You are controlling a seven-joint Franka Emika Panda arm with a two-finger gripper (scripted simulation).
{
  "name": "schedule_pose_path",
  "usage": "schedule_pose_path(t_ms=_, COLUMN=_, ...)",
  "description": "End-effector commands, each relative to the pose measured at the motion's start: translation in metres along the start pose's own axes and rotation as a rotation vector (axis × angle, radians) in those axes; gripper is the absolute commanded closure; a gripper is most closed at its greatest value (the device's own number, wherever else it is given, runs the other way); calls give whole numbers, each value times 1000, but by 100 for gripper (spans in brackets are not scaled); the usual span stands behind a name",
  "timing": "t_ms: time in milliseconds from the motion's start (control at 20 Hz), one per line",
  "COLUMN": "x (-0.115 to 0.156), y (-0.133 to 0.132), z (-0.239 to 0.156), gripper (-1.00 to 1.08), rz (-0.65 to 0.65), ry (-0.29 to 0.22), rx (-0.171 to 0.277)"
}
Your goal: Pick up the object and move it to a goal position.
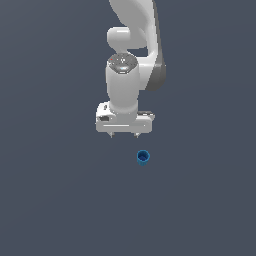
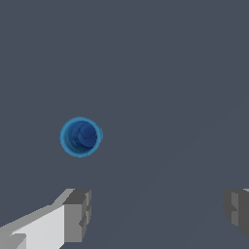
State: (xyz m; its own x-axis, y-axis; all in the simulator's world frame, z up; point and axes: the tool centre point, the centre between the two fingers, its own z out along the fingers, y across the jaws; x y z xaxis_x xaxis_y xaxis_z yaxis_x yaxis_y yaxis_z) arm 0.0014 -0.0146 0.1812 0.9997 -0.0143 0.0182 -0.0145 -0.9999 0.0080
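Below my wrist, on the plain grey tabletop [image 1: 55, 200], sits the object [image 1: 143, 157], a small bright-blue cup with a darker hollow top. It stands upright and alone, near my tool [image 1: 124, 135] but clear of it, off toward the exterior view's right and a little nearer the bottom of that picture. In the wrist view the object [image 2: 81, 136] lies outside the span of my two fingers [image 2: 77, 215], not between them.

My tool [image 2: 155, 211] is spread wide and holds nothing; both grey pads show with a broad gap of bare tabletop between them.

I judge the step in hand to be the approach. To do it well I would first shift sideways until the cup is centred between the fingers, and only then come down, so neither pad clips the rim and tips or nudges it away. Being so small and round, it could roll or squirt out if I close off-centre; I would close low on its wall, squarely across the middle.

No brand, label or writing can be read on anything.
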Motion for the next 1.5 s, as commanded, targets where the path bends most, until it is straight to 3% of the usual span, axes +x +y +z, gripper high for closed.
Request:
schedule_pose_path(t_ms=0, x=0, y=0, z=0, gripper=-92, rz=0, ry=0, rx=0)
schedule_pose_path(t_ms=400, x=1, y=-21, z=0, gripper=-92, rz=-58, ry=-11, rx=-10)
schedule_pose_path(t_ms=750, x=2, y=-23, z=2, gripper=-92, rz=-47, ry=-11, rx=-9)
schedule_pose_path(t_ms=1450, x=17, y=-53, z=43, gripper=-92, rz=146, ry=-15, rx=2)
